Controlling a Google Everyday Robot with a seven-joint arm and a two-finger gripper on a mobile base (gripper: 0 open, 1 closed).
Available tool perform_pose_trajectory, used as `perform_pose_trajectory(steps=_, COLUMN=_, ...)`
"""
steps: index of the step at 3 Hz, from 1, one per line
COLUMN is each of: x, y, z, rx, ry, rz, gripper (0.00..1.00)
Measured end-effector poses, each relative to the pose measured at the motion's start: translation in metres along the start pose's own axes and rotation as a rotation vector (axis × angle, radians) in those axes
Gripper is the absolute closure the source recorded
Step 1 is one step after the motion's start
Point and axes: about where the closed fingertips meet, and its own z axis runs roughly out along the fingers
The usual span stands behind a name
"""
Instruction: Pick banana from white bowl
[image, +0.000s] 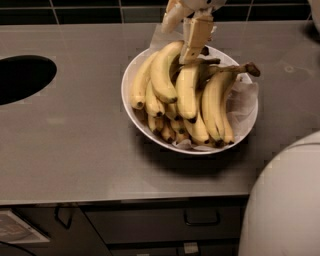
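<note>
The white bowl (131, 80) sits on the grey counter, right of centre, heaped with several yellow bananas. The banana (162, 75) is thick and strongly curved. It lies on top of the heap at the left, with its upper end pointing at the gripper. My gripper (186, 30) hangs over the bowl's far rim, just above and against that upper end and over the stem of the neighbouring banana (187, 92). A banana with a brown knobbed stem (250, 69) lies at the right.
A dark round opening (20, 77) is cut into the counter at the far left. A large white rounded body (285, 200) fills the lower right corner. Drawers with handles (200, 220) run below the counter's front edge. Dark tiles line the back wall.
</note>
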Motion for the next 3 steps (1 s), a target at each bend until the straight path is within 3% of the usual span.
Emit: perform_pose_trajectory(steps=3, x=-0.004, y=-0.005, z=0.0043, rx=-0.01, ry=0.007, rz=-0.016, gripper=0.39)
